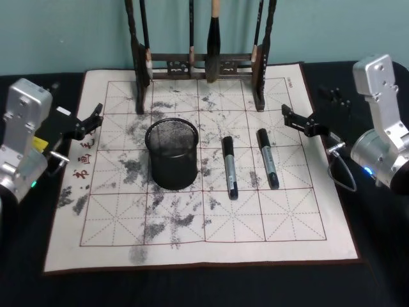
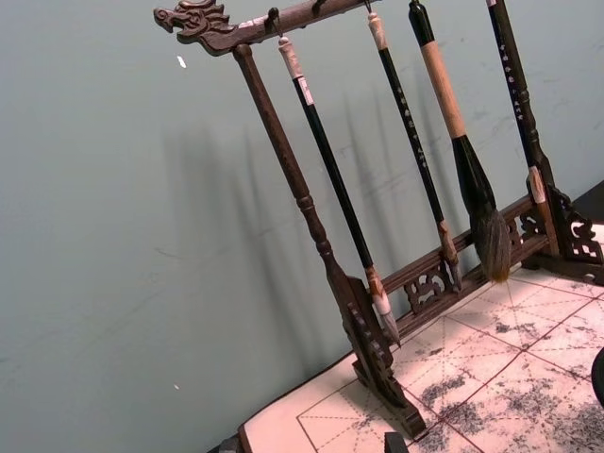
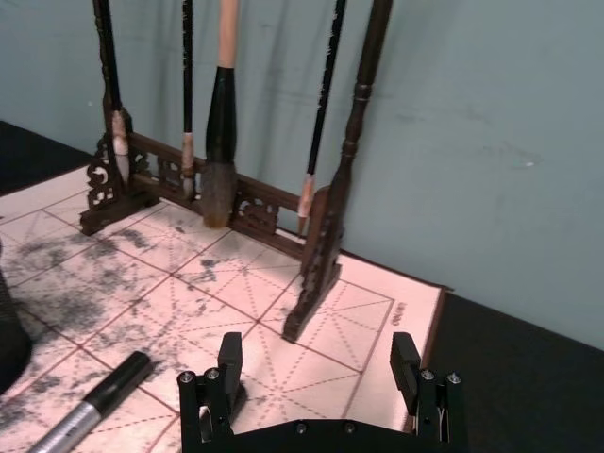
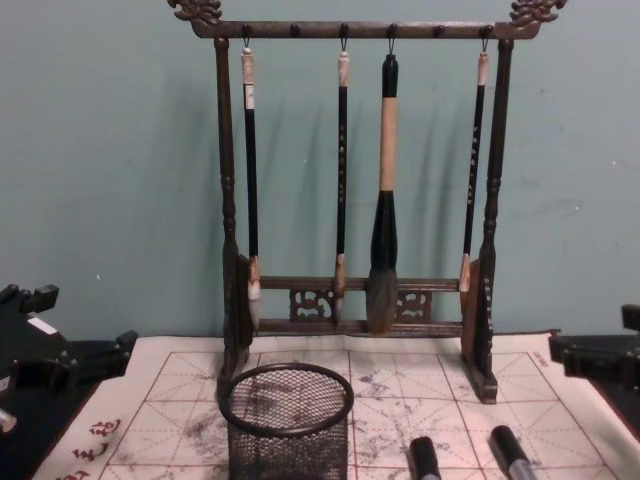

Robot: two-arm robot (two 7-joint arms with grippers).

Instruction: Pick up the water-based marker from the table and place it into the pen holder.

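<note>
Currently my right gripper (image 1: 289,116), right of frame, gapes wide, empty; left gripper (image 1: 96,116), left edge, likewise. A marker (image 1: 230,167) lies centre-frame, just right of pen holder (image 1: 171,153).

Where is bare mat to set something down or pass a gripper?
The front rows of the mat, nearer than the pen holder and the two markers, lie free, as does the left column beside the left gripper. Crowded: between holder, markers and brush rack. The right gripper hovers at the mat's right edge.
</note>
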